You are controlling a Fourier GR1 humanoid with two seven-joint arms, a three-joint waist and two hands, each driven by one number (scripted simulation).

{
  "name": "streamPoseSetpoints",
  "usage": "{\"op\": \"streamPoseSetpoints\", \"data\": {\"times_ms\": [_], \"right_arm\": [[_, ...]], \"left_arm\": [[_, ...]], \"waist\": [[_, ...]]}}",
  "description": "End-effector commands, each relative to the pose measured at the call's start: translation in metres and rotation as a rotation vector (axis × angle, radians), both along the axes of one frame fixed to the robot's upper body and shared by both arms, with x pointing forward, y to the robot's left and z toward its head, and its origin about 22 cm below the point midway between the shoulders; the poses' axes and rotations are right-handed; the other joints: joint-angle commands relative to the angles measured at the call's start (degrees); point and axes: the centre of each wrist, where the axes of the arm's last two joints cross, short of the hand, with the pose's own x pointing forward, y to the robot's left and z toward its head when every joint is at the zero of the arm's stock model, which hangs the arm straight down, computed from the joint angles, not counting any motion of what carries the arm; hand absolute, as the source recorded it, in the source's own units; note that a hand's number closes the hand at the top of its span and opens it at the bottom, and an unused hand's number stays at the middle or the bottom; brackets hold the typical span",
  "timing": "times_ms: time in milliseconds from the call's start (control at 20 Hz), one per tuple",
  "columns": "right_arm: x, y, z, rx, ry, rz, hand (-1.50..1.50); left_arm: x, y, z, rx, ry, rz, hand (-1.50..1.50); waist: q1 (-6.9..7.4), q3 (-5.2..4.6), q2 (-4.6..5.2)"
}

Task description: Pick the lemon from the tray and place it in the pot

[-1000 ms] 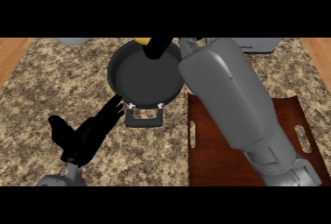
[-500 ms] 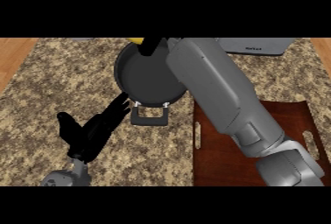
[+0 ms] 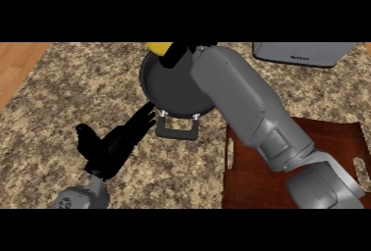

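The yellow lemon [image 3: 158, 47] is held at the far rim of the dark round pot [image 3: 174, 88], clamped by the right hand [image 3: 172, 57], which is largely hidden by its grey forearm [image 3: 239, 98]. The left hand [image 3: 109, 147] is kept open, fingers straight, beside the pot's handle [image 3: 178, 129]. The brown wooden tray [image 3: 290, 166] is seen near right.

A yellow lemon [image 3: 159, 47] sits top centre at the upper edge of the dark round pot [image 3: 170, 88], with the brown tray [image 3: 250, 184] lower right.

Yellow lemon [image 3: 159, 47], dark grey pot [image 3: 171, 86], red-brown tray [image 3: 328, 146], speckled tan counter [image 3: 72, 98], black left hand [image 3: 109, 147]
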Motion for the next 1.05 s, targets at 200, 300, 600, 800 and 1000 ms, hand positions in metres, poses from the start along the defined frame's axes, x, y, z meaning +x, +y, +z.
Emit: {"op": "streamPoseSetpoints", "data": {"times_ms": [200,300,600,800,1000], "right_arm": [[0.006,-0.022,-0.024,0.345,0.075,-0.035,-1.5],[0.006,-0.02,-0.022,0.379,0.063,-0.02,-1.5],[0.007,-0.029,-0.038,0.491,0.007,-0.043,-1.5],[0.009,-0.02,-0.02,0.492,-0.097,-0.118,-1.5],[0.01,-0.029,-0.04,0.499,-0.077,-0.15,-1.5]], "left_arm": [[0.009,-0.01,0.004,-0.001,-0.009,-0.028,0.0],[0.006,-0.001,-0.003,0.004,0.003,-0.041,0.0],[0.006,-0.012,0.007,0.002,-0.007,-0.04,0.0],[0.001,-0.012,-0.004,-0.013,0.024,-0.037,0.0],[0.006,0.002,0.0,-0.004,-0.001,0.023,0.0]], "waist": [[1.92,0.17,1.02],[2.43,0.09,0.67],[3.03,0.13,0.68],[1.37,0.03,0.26],[-0.92,0.09,-0.1]]}}
